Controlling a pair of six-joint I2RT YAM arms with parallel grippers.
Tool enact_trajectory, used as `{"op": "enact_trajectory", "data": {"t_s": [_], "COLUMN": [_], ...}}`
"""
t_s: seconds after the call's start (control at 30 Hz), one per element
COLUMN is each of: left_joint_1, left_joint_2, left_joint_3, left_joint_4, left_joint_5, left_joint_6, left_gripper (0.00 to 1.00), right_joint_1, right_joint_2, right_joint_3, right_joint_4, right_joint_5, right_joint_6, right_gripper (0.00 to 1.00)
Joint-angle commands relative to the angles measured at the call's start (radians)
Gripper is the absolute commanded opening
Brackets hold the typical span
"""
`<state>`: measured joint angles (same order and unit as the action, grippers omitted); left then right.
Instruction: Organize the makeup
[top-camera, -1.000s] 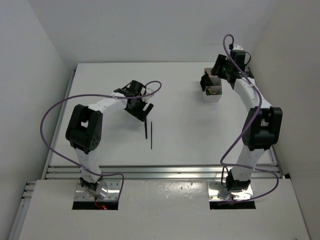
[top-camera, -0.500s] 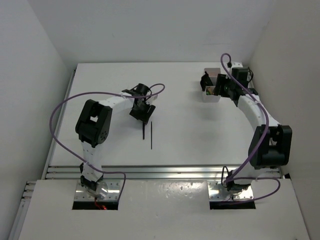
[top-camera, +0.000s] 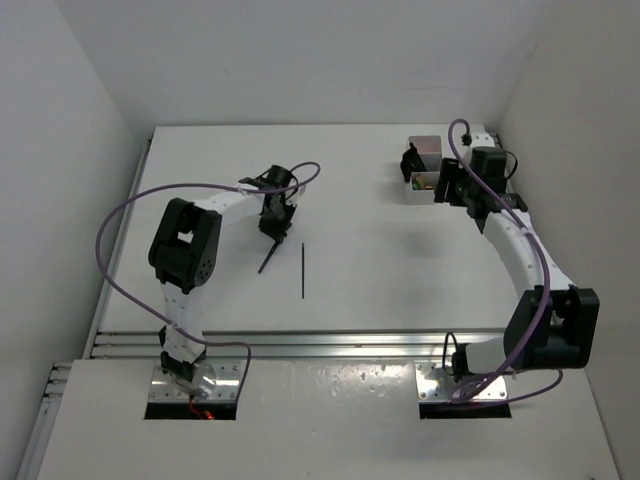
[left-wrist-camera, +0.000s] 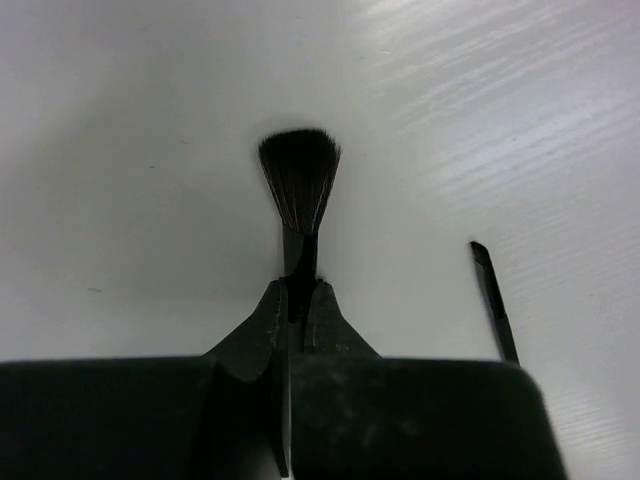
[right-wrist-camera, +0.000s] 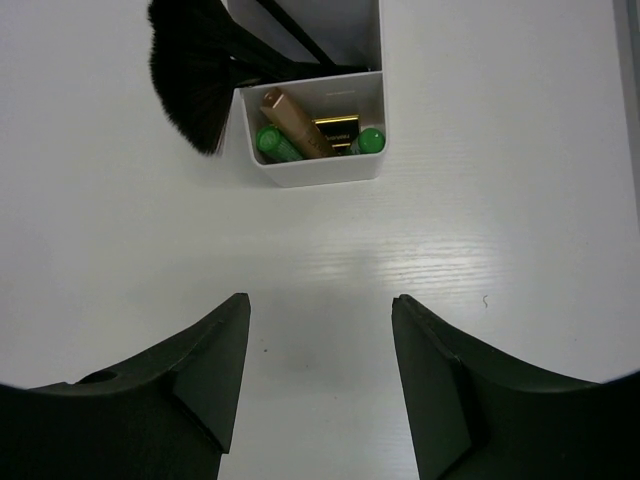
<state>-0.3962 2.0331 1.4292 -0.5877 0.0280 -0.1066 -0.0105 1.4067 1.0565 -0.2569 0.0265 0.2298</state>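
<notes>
Brush (left-wrist-camera: 299, 185) is clamped tight in the left gripper (left-wrist-camera: 298, 292), left of the table's (top-camera: 200, 300) middle, a pencil (top-camera: 303, 270) lying beside. I'd lift it clear and carry it slowly to the box (top-camera: 420, 196) at the far right corner, where the right gripper (right-wrist-camera: 320, 330) hangs spread, empty.

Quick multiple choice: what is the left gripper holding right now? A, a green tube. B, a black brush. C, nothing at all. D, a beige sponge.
B: in the left wrist view the left gripper has its jaws shut on the handle of the black brush, whose fanned bristles stick out past the fingertips.
</notes>
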Motion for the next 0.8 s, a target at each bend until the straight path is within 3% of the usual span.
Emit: {"op": "enact_trajectory", "data": {"t_s": [0.0,0.1,0.23,0.43,0.5,0.67,0.7,0.77], "left_joint_1": [0.034,0.068,0.108,0.097,0.074,0.019,-0.005,-0.026], "left_joint_2": [0.033,0.033,-0.005,-0.028,-0.028,-0.077,-0.077,-0.089], "left_joint_3": [-0.024,-0.013,0.112,0.465,0.564,0.57,0.57,0.56], "left_joint_4": [-0.015,-0.015,-0.015,-0.006,0.011,0.138,0.138,0.147], "left_joint_5": [-0.043,-0.027,0.067,0.183,0.29,0.475,0.487,0.503], "left_joint_6": [-0.038,-0.038,0.017,0.111,0.111,-0.011,-0.021,-0.031], "left_gripper": [0.0,0.0,0.0,0.0,0.0,0.0,0.0,0.0], "right_joint_1": [0.003,0.003,0.003,0.085,0.107,0.211,0.233,0.245], "right_joint_2": [-0.046,-0.049,-0.038,0.035,0.084,0.23,0.277,0.351], "right_joint_3": [-0.003,-0.003,0.003,0.039,0.045,0.102,0.123,0.157], "right_joint_4": [0.015,0.021,0.07,0.235,0.374,0.755,0.919,1.019], "right_joint_5": [0.013,-0.052,-0.27,-0.566,-0.646,-0.746,-0.755,-0.763], "right_joint_6": [-0.017,-0.041,-0.098,-0.089,-0.063,0.173,0.271,0.447], "right_gripper": [0.6,0.6,0.6,0.6,0.6,0.61,0.61,0.58]}}
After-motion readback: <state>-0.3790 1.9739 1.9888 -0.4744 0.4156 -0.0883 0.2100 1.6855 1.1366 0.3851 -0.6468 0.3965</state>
